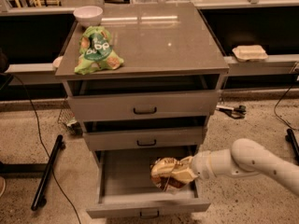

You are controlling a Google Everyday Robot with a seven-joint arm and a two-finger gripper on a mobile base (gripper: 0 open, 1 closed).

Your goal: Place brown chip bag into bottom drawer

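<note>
Camera view: a black pole [46, 171] lies on the floor far left of the gripper [186, 171], about level with it.

Up and left of the gripper, on the cabinet top [159, 36]:
- white bowl [88, 15] at the back-left corner
- green bag [97, 50] just in front of the bowl, lying flat near the left edge

Above the gripper and a bit left are the top drawer [145, 105] and middle drawer [145, 139]. Both are slightly out and have dark handles.

The bottom drawer [124, 178] is pulled well out. Its floor spreads left of the gripper and its front panel sits below it.

The brown bag [169, 174] is right at the gripper's left side, crumpled, over the drawer's right half and close to the right wall. Can't tell if it touches the drawer floor.

The gripper is part open at the bag's right end, mostly buried in it. The white arm [252, 162] extends right from the gripper to the frame edge.

Up and right of the gripper is a pale tray [250, 52] on a side shelf. Lower down, a dark tool [231, 109] lies on the floor.
</note>
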